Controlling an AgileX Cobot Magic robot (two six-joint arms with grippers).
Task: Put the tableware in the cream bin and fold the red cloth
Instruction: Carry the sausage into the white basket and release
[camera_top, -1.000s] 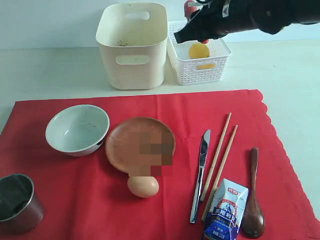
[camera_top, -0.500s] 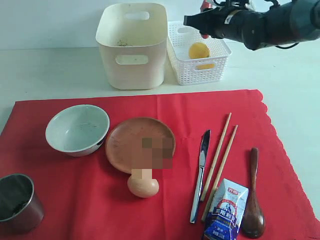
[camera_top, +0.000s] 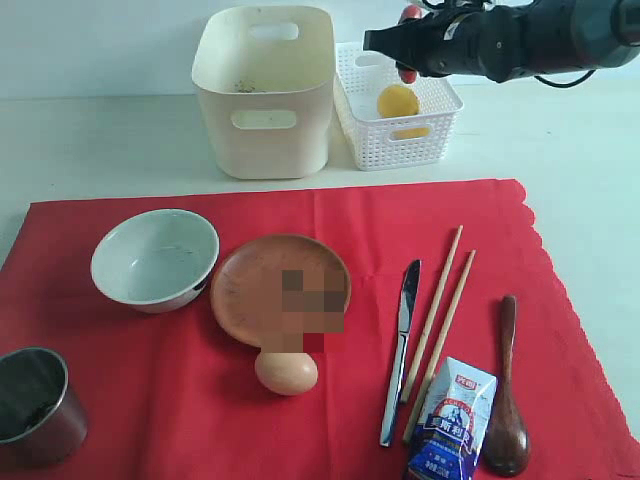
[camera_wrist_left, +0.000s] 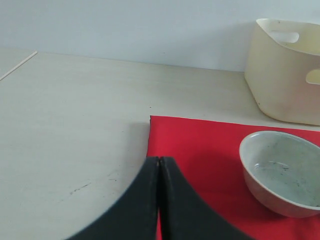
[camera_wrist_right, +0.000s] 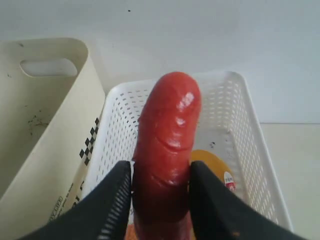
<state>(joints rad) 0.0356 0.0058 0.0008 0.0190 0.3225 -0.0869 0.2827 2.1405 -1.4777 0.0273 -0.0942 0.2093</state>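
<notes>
1. The right gripper (camera_wrist_right: 161, 197) is half-closed on a red sausage (camera_wrist_right: 167, 135). It has one finger on each side, and the sausage's rounded end sticks out past the tips.
2. The sausage hangs over the white lattice basket (camera_wrist_right: 240, 130), which stands just beside the cream bin (camera_top: 265, 120).
3. To do this well, lower into the basket before opening. Let go over bare floor next to the yellow food item (camera_top: 398, 101). Stay off the cream bin's rim, since food likely doesn't belong there.
4. The left gripper (camera_wrist_left: 159, 167) is closed and empty, well above the red cloth (camera_top: 330, 210) corner to the left of the cream bin.
5. The tableware all lies on the cloth in front of the cream bin: bowl (camera_top: 155, 258), plate (camera_top: 250, 280), steel cup (camera_top: 35, 405), knife (camera_top: 400, 350), chopsticks (camera_top: 440, 310) and spoon (camera_top: 507, 400). None shows in the bin.
6. An egg (camera_top: 286, 371) and a packet (camera_top: 450, 420) are also on the cloth. The cloth lies flat, not yet folded.
</notes>
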